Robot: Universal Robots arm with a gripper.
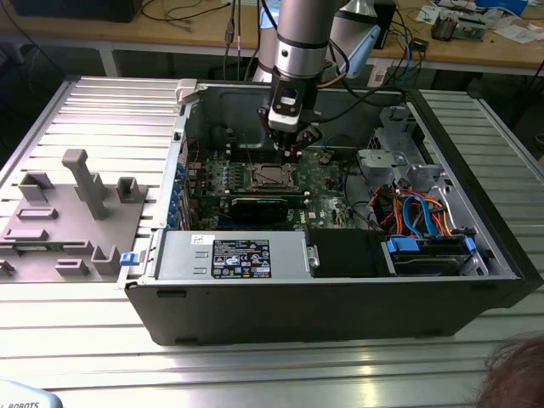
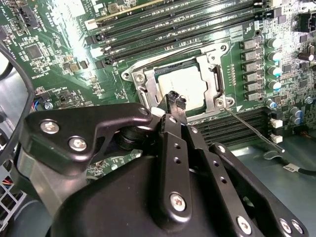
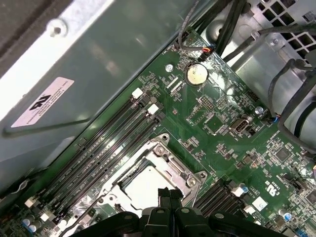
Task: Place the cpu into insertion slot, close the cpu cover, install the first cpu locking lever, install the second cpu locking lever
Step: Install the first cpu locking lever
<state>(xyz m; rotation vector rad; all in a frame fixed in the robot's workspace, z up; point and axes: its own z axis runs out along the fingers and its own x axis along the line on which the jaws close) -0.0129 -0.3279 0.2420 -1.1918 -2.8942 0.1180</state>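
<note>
1. One cpu [image 2: 183, 85] lies flat in the insertion slot [image 3: 166, 144]. You can see its silver-grey top in both wrist views. In the exterior view the slot sits near the middle of the frame, on the green motherboard [image 1: 327, 170].
2. The cpu cover [image 2: 214, 74] lies down around the chip, and its cut-out frames the metal top.
3. A thin metal lever [image 2: 249, 128] runs from one corner of the slot out across the dark memory slots [image 2: 217, 129]. It is not latched.
4. Your gripper [image 1: 291, 151] hangs just above the slot's edge, fingers pressed together with nothing between them.
5. The open computer case [image 1: 297, 306] holds the board and stands on the slatted metal worktop [image 1: 255, 365]. A grey fixture block [image 1: 81, 183] lies at the exterior view's left, apart from the case.
6. A person's hair [image 1: 517, 374] shows in the lower right corner of the exterior view.
</note>
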